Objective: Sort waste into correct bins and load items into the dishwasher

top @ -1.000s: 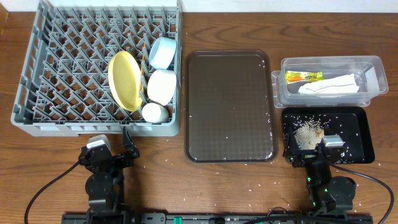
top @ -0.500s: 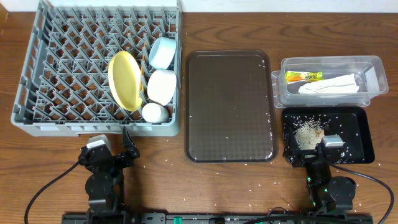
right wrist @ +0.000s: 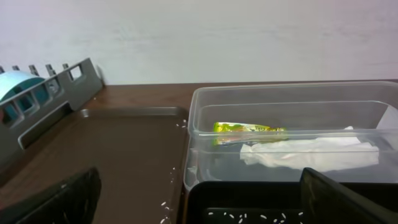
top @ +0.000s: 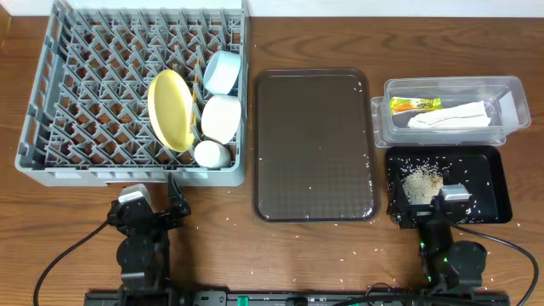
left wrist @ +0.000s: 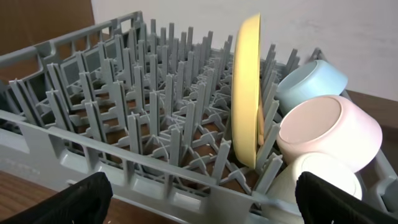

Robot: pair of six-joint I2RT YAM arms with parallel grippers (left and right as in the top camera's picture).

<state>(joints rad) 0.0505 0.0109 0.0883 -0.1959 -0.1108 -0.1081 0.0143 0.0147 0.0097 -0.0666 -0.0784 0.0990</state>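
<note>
1. One grey dish rack [top: 127,176] stands at the far left of the desk [top: 221,255]. It holds four dishes, all crowded into its right side.
2. The yellow plate [top: 170,110] stands on edge between the pegs. Beside it a light-blue bowl [top: 223,72], a white bowl [top: 222,118] and a small white cup [top: 211,154] lie tipped in a row from the back to the front.
3. There are two tubs on the right. The clear tub [top: 450,82] holds one green-and-yellow sachet [top: 415,104] and one crumpled napkin [top: 450,116]. The black tub [top: 501,183], nearer the arms, holds a heap of rice [top: 420,183] with loose grains around it.
4. One dark-brown tray [top: 314,144] lies flat between the rack and the tubs, with a few stray grains on it.
5. The left end effector [left wrist: 205,202] sits just in front of the rack's near wall, with its fingers spread wide and nothing between them.
6. The right end effector [right wrist: 199,205] is at the black tub's near edge, also wide open and empty.
7. The desk is dark wood, flecked with scattered rice near the arms, and a pale wall [right wrist: 249,37] stands behind it.
</note>
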